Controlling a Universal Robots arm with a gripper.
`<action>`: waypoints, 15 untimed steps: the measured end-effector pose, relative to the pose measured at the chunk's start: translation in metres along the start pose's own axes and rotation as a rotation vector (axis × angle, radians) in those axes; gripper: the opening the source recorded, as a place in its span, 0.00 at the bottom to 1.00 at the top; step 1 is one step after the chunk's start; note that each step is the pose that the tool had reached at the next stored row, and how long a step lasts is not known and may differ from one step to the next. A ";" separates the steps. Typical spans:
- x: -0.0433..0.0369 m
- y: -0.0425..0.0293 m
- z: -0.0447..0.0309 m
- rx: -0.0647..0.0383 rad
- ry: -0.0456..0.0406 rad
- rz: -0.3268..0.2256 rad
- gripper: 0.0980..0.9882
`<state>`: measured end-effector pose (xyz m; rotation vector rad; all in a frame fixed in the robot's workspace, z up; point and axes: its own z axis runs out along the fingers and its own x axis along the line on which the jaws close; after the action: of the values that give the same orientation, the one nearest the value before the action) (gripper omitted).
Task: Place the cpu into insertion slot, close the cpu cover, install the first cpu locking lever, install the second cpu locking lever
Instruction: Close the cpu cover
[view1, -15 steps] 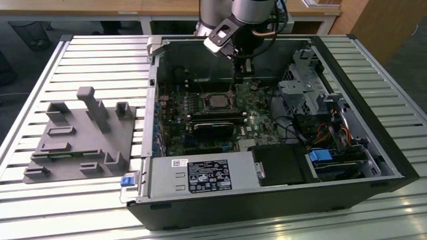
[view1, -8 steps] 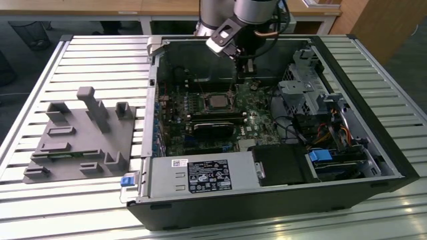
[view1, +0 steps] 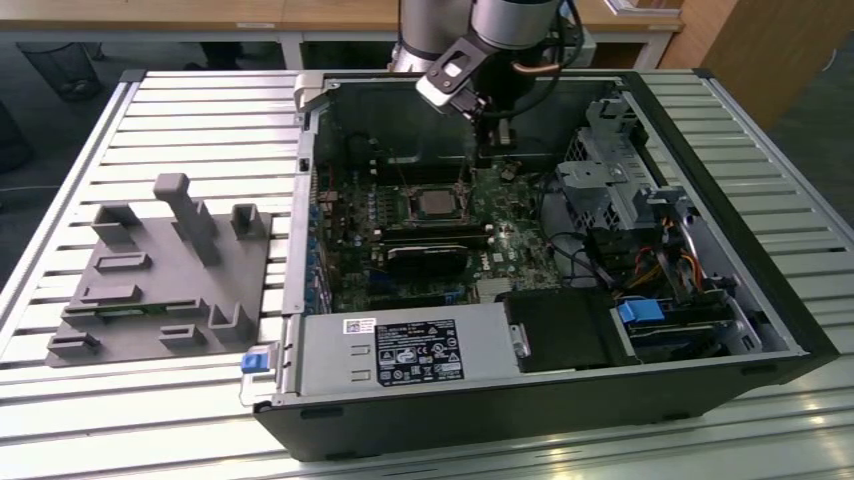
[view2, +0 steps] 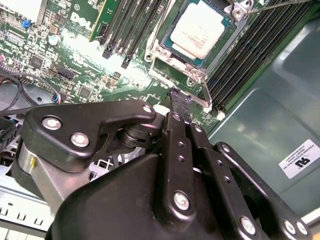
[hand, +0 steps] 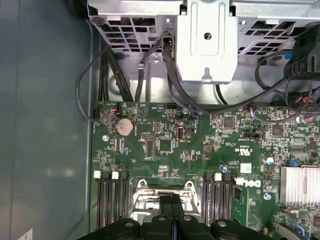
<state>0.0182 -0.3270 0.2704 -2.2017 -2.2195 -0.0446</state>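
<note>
**Claw pressed shut beside the seated cpu**

In the exterior view an open computer case (view1: 534, 250) lies on a slatted metal surface (view1: 200, 120). The arm reaches down into it from 12 o'clock. The claw (view1: 497, 150) hangs low over the green circuit board (view1: 514, 235), and the cpu (view1: 434, 203) sits at about 7 o'clock from it, near but not touching. A grey moulded fixture (view1: 160, 270) rests on the surface at 9 o'clock of the case, and the grey power supply (view1: 400, 355) fills the case's 6 o'clock edge.

In the second wrist view the claw (view2: 180, 97) has its black fingers (view2: 175, 130) pressed together with nothing between them. Their tips stand just beside a corner of the insertion slot (view2: 172, 56). The cpu (view2: 200, 30) lies flat inside that slot, silver top up, with a metal frame around its edges. Long black memory slots (view2: 135, 25) flank it on both sides. Whether the thin wire levers at the slot are latched cannot be told.

In the first wrist view the closed claw (hand: 170, 199) covers the middle of the insertion slot (hand: 145, 197).
</note>
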 end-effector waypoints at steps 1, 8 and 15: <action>0.0000 0.0004 0.0001 0.000 0.0000 0.000 0.01; 0.0001 0.0029 0.0013 0.000 0.0000 0.000 0.01; 0.0003 0.0056 0.0061 0.000 0.0000 0.000 0.01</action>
<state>0.0238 -0.3265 0.2643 -2.2017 -2.2194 -0.0446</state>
